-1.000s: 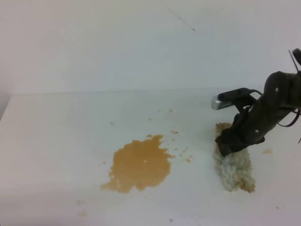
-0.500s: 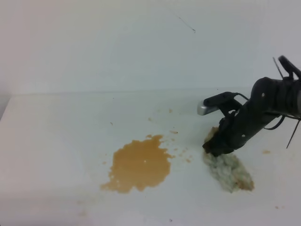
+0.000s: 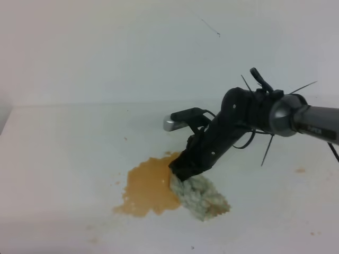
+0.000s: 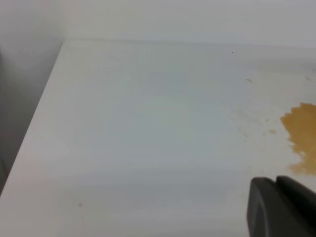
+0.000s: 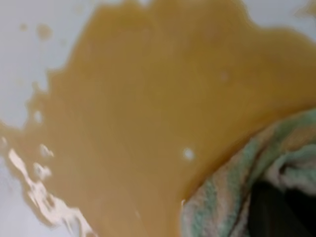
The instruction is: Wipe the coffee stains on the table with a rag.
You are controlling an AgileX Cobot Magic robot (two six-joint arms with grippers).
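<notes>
Low right pincer (image 3: 183, 172) on rag (image 3: 204, 197)

The rag (image 3: 204, 197) is nubbly woven cloth; the coffee stains (image 3: 149, 186) look wet and glossy on the smooth table (image 3: 63, 159).

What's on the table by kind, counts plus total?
Coffee stains, large puddle: 1
Rag: 1
End effector on the rag: 1
Small stray specks: several, too faint to count
Total: 3, specks aside
</notes>
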